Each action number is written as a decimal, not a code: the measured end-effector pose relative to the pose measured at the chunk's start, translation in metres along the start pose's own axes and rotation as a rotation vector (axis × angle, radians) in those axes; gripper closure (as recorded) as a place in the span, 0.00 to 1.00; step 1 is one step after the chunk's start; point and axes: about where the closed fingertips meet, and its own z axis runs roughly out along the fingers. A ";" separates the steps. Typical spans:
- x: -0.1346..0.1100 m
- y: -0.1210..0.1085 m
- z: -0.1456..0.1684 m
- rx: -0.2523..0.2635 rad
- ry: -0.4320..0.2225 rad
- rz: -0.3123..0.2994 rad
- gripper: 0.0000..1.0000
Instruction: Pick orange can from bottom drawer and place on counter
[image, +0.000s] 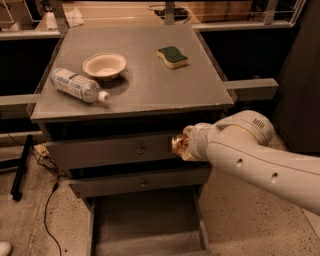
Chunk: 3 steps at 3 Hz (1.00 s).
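Below the counter (150, 85) (speckled grey), the gripper (183, 146) clasps the orange can (177, 144).

Bottle (75, 85), bowl (104, 65) and sponge (172, 56)
The clear bottle lay on its side just beside the pale bowl; the green-topped sponge sat well apart from both.
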 end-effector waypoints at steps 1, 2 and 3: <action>0.000 -0.023 -0.024 0.050 0.018 -0.018 1.00; -0.007 -0.050 -0.044 0.104 0.024 -0.050 1.00; -0.012 -0.071 -0.064 0.155 0.028 -0.073 1.00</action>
